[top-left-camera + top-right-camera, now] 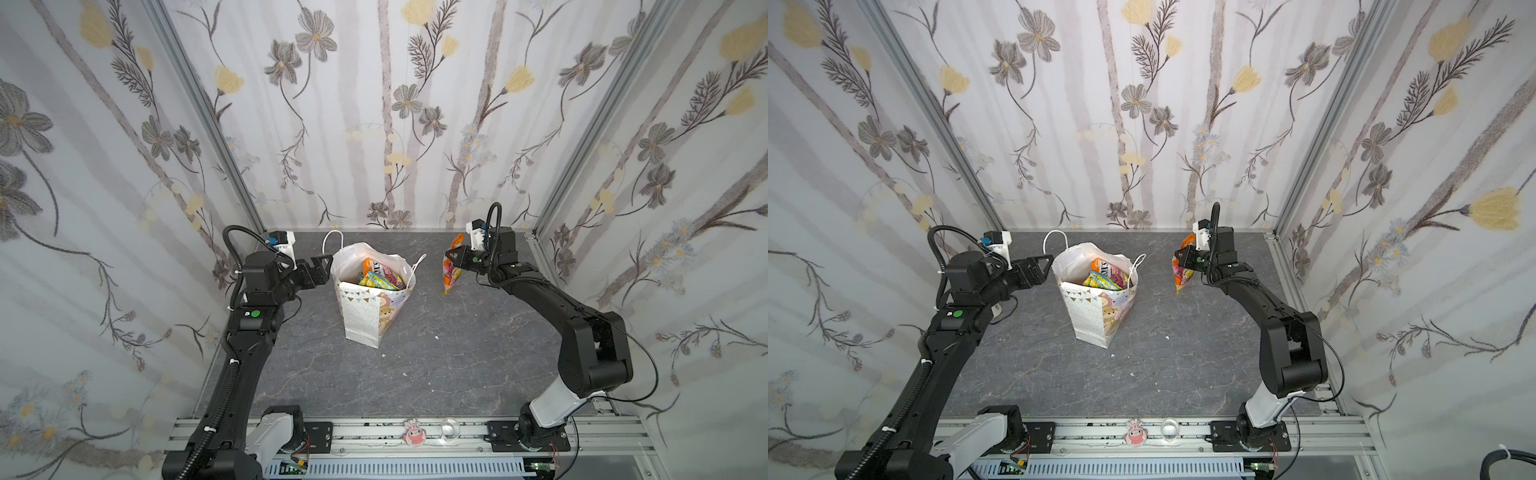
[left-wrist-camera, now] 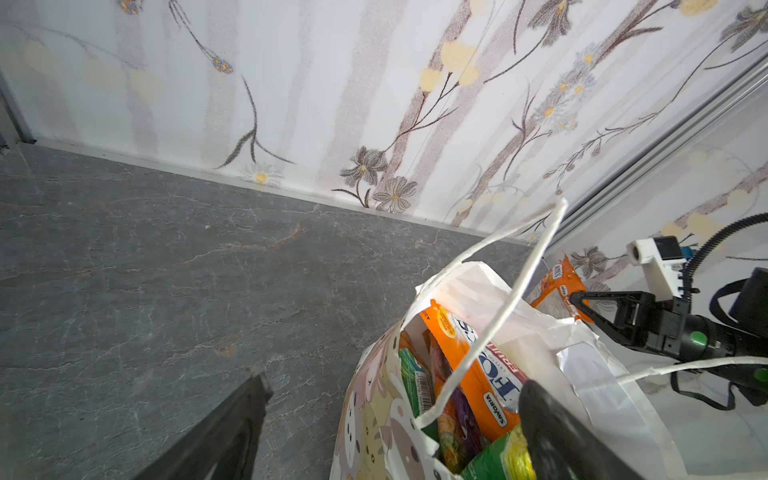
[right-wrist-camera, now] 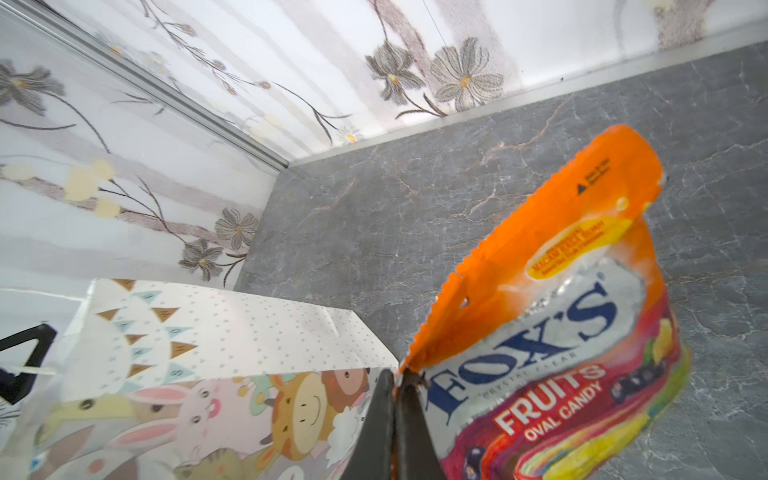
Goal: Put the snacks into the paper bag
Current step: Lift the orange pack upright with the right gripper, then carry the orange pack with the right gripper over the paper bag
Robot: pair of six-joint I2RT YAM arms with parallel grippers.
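Note:
The white paper bag (image 1: 365,309) (image 1: 1096,311) stands upright mid-table with its mouth wide. Inside lie several snacks (image 1: 380,276) (image 1: 1106,275); the left wrist view shows an orange FOX'S packet (image 2: 469,365) among green and purple ones. My left gripper (image 1: 326,264) (image 1: 1047,266) (image 2: 395,380) is open at the bag's left rim, one finger over the mouth, the other outside the printed wall (image 2: 374,407). My right gripper (image 1: 454,254) (image 1: 1180,258) (image 3: 397,378) is shut on the top edge of an orange FOX'S snack packet (image 1: 452,272) (image 1: 1183,272) (image 3: 561,332), which hangs above the table right of the bag (image 3: 232,328).
Flowered walls close in the left, back and right of the grey marbled table (image 1: 436,374). On the front rail sit a small pink figure (image 1: 413,433) and a clear round object (image 1: 450,428). A few white crumbs (image 1: 436,337) lie right of the bag.

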